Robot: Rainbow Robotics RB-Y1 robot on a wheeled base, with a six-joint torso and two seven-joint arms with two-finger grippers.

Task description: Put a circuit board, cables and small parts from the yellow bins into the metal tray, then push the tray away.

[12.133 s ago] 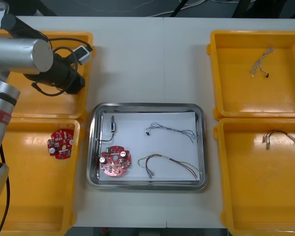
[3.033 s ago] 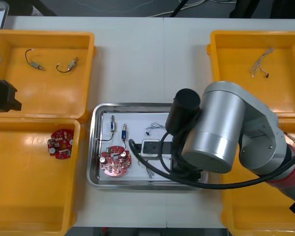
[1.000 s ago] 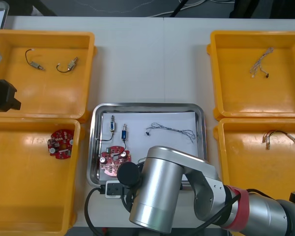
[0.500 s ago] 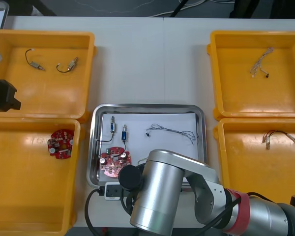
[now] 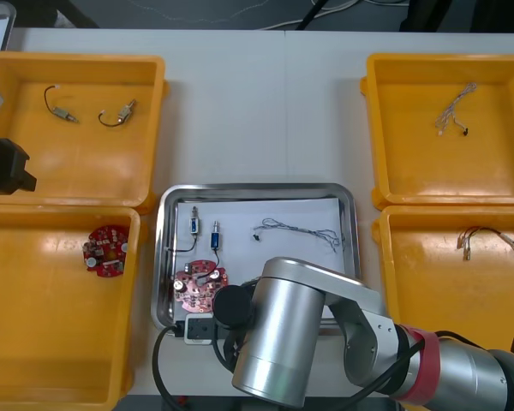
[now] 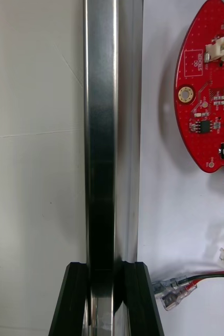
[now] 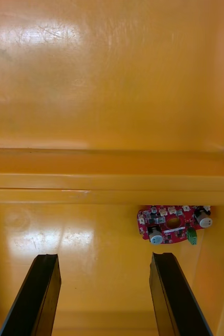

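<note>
Right wrist view: right gripper (image 6: 105, 273) clamped on the metal tray's (image 6: 101, 131) shiny straight rim, round red circuit board (image 6: 211, 84) nearby.

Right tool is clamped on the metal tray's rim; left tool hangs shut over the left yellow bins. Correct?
No: the left tool is open, its fingers apart over the yellow bins, as the left wrist view shows. The right tool is clamped on the metal tray's rim.

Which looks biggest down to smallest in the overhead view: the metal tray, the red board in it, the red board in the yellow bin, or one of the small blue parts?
1. The metal tray.
2. The tray board and the bin board: about alike, so unranked.
3. The small blue part.
</note>
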